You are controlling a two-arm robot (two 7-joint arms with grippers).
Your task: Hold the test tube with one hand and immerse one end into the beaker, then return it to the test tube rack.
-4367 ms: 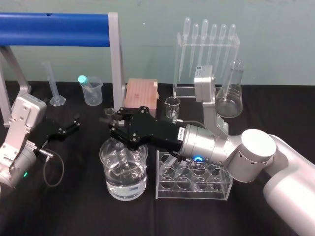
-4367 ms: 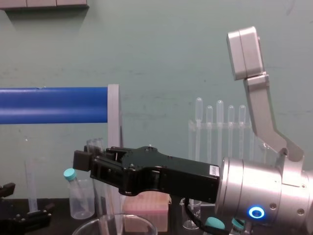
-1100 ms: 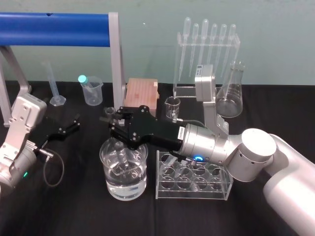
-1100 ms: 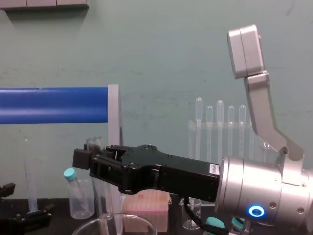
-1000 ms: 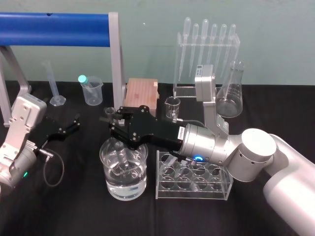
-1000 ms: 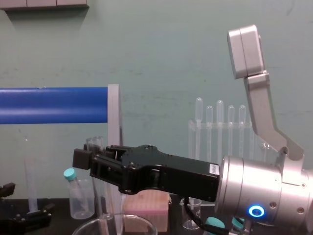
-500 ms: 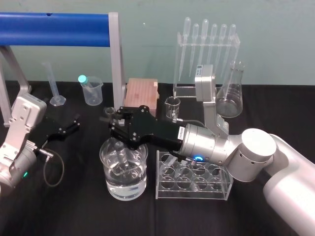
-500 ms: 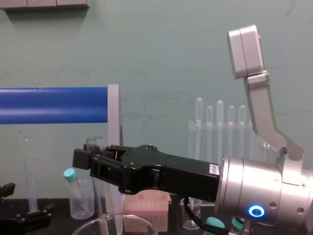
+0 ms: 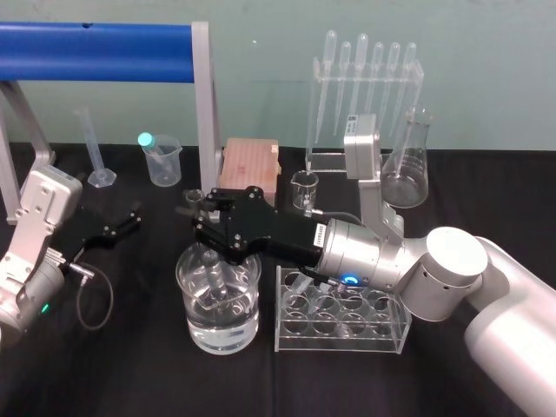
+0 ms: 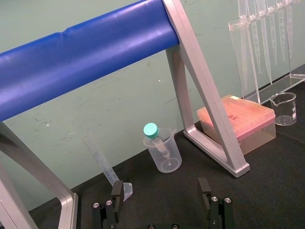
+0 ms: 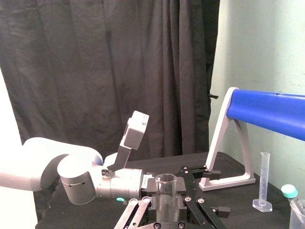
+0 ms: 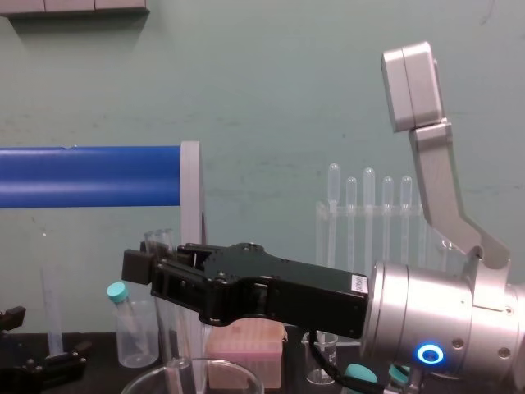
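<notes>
test tube (image 9: pixel 211 278) partly behind right fingers (image 9: pixel 207 233)

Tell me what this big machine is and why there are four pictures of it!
It is a robot with two arms. Each arm ends in a gripper, a sort of two-fingered hand. Four cameras took these pictures at the same moment: one on its head looking down, one on its chest looking across the table, and one on each wrist. On the black table stand a big glass beaker with water in it, a clear test tube rack, a stand of pipettes, a flask and a pink box. The right gripper pinches a glass test tube and holds it roughly upright, with its lower end down inside the beaker. The left gripper rests open off to the left, holding nothing.
</notes>
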